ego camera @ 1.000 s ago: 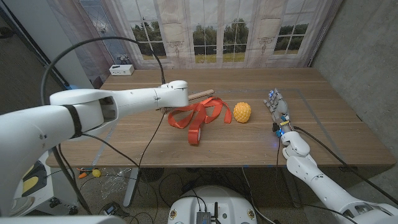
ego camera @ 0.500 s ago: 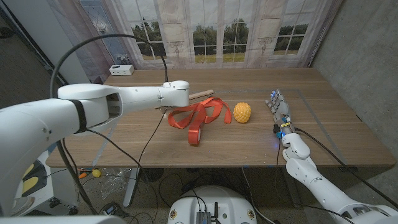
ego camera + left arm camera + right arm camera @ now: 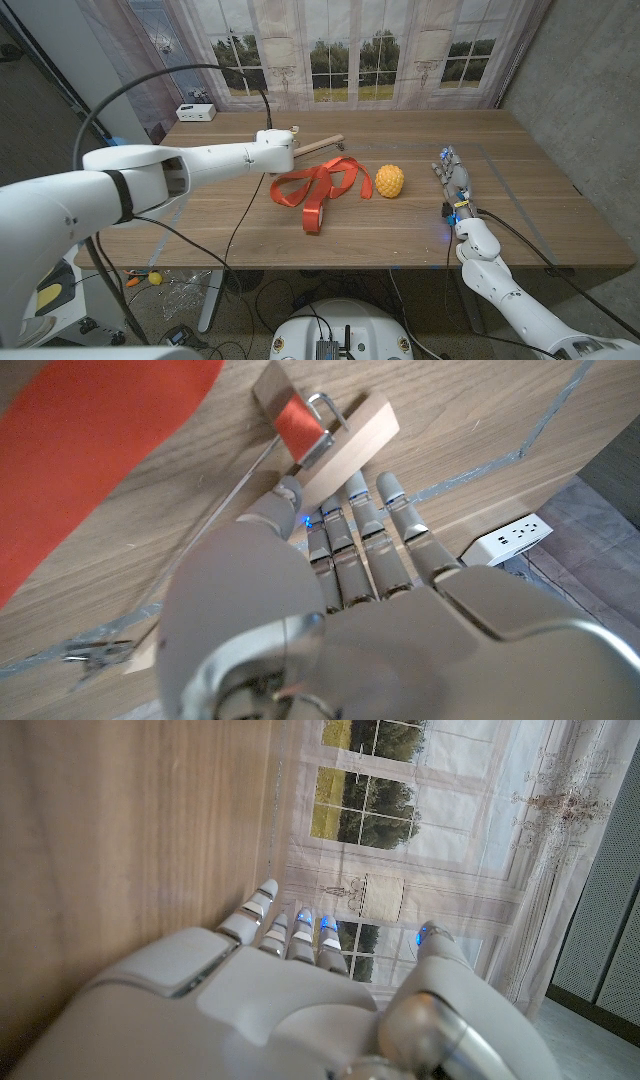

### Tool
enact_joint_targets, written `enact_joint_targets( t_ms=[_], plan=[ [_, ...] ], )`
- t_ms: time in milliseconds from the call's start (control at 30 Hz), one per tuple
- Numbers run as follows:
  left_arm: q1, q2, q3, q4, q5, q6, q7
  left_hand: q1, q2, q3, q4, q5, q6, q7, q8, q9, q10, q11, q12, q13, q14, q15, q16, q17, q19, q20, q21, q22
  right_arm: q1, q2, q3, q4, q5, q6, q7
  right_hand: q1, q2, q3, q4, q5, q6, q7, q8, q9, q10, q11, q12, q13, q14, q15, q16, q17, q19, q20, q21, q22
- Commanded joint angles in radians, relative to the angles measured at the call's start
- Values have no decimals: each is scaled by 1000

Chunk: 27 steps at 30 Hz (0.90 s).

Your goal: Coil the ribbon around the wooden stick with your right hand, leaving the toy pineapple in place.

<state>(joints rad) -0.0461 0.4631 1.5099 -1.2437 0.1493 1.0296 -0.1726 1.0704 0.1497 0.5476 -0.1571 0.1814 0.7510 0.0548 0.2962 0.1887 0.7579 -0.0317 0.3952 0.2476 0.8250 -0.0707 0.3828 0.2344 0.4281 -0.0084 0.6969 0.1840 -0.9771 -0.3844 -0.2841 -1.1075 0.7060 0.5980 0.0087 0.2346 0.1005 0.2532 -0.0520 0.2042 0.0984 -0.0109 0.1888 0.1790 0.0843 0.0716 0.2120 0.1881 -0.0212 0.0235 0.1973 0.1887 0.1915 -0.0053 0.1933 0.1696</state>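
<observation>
Head view, near to far: right hand (image 3: pixel 456 183) idle on the worktop (image 3: pixel 560 215), fingers straight, empty; pineapple (image 3: pixel 390 181) unmoved; ribbon (image 3: pixel 318 187) loose, uncoiled; left hand (image 3: pixel 277 147) has moved down, fingers extended at the stick (image 3: pixel 318 146); coiling not begun.

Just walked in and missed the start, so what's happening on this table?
The left hand reaches to the end of the wooden stick, fingertips at the block where the red ribbon is clipped on. Whether it grips the stick is unclear. The ribbon lies in loose loops on the table, none coiled around the stick. The toy pineapple sits beside it. The right hand waits apart, fingers extended, holding nothing.
</observation>
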Motion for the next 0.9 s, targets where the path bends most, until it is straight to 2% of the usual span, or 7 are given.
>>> enact_joint_targets(
  t_ms=[33, 167, 267, 367, 533, 600, 900],
  plan=[
    [63, -12, -56, 42, 134, -87, -32, 83, 41, -7, -4, -5, 183, -106, 46, 19, 170, -118, 29, 36, 95, -149, 74, 66, 37, -21, 27, 4, -27, -5, -2, -25, -19, -5, -43, -1, 3, 8, -3, -1, 11, -1, 6, 4, 8, 1, 4, 5, 12, 3, 8, 2, 8, 0, 7, 3],
    [81, -17, -74, 54, 169, -97, -40, 127, 34, -17, -11, -5, 219, -75, 63, 29, 201, -106, 63, 85, 140, -147, 121, 121, 63, -28, 57, 9, -39, -9, -2, -43, -31, -3, -62, -1, 3, 8, -3, -1, 12, -1, 6, 4, 9, 0, 3, 5, 13, 2, 7, 2, 10, 1, 7, 3],
    [123, 7, -120, 21, 191, -114, 16, 164, 33, -32, -11, -5, 235, -49, 83, 54, 211, -76, 93, 137, 169, -138, 164, 182, 81, -18, 90, 14, -48, -15, -2, -60, -36, -6, -71, -2, 3, 8, -3, -1, 13, -2, 6, 4, 12, 2, 4, 5, 16, 2, 8, 2, 10, 1, 7, 3],
    [189, 47, -195, -40, 209, -143, 120, 191, 30, -38, -13, -4, 235, -28, 94, 71, 211, -64, 108, 172, 172, -135, 185, 222, 106, -6, 118, 16, -56, -18, -2, -73, -40, -6, -79, -2, 3, 8, -3, -1, 14, -2, 6, 4, 12, 3, 3, 5, 17, 2, 8, 2, 10, 1, 7, 3],
    [319, 111, -338, -138, 232, -222, 325, 252, 21, -35, -13, -2, 210, 9, 108, 126, 172, -6, 146, 264, 269, -154, 227, 297, 223, -35, 225, 18, -70, -22, -3, -97, -47, -7, -90, -2, 3, 8, -3, -1, 15, -2, 6, 4, 13, 3, 3, 5, 18, 4, 7, 2, 11, 2, 7, 3],
    [354, 129, -376, -167, 245, -245, 369, 260, 18, -34, -11, -2, 200, 17, 109, 141, 157, 12, 154, 285, 299, -156, 234, 314, 245, -40, 248, 15, -75, -25, -4, -108, -52, -8, -94, -2, 3, 8, -4, -1, 15, -2, 6, 4, 13, 3, 2, 5, 18, 3, 7, 2, 12, 2, 7, 3],
    [484, 213, -500, -289, 317, -333, 482, 267, 19, -33, -6, -4, 192, 25, 112, 162, 142, 28, 167, 315, 312, -154, 234, 341, 236, -53, 263, 10, -91, -31, -16, -149, -75, -15, -111, -3, 3, 9, -4, -1, 18, 0, 6, 4, 17, 4, 2, 5, 21, 4, 7, 2, 13, 2, 6, 3]
  ],
)
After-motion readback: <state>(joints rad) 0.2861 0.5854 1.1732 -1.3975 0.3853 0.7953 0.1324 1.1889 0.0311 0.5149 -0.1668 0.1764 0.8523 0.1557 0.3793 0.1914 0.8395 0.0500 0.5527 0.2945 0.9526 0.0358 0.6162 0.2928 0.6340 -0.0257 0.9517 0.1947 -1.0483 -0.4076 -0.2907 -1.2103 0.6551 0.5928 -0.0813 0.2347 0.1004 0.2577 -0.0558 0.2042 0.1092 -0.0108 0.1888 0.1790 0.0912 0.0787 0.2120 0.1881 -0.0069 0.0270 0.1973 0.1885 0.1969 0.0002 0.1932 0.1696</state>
